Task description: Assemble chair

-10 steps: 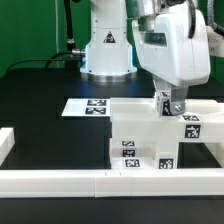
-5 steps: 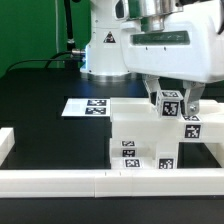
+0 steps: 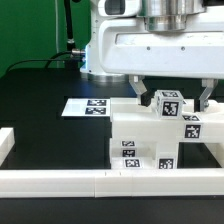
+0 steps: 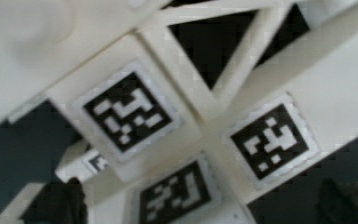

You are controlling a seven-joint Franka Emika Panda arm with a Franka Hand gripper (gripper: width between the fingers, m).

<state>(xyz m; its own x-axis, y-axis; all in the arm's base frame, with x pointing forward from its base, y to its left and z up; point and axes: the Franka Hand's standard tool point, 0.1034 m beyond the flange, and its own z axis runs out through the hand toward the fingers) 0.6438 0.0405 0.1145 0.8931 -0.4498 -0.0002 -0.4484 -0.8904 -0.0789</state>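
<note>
Here the black surface (image 3: 40,90) runs back to a green backdrop (image 3: 25,30), with a white rail (image 3: 60,180) edging its near side. The chair (image 3: 140,135) stands behind the rail toward the exterior view's right, beside the marker board (image 3: 88,106); bare surface lies to the exterior view's left. The hand (image 3: 171,95) hangs wide open astride the chair's top piece, gripping nothing.

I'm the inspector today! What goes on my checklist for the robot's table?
Surface: black table, white border rail along the front.
Job's things: white chair parts joined in a block, tags showing.
Clutter: nothing seen; only the marker board.
Grippers: gripper open, jaws either side of the top tagged piece, not touching.
Cables: black cable behind the table.
Surroundings: robot base, green wall.
</note>
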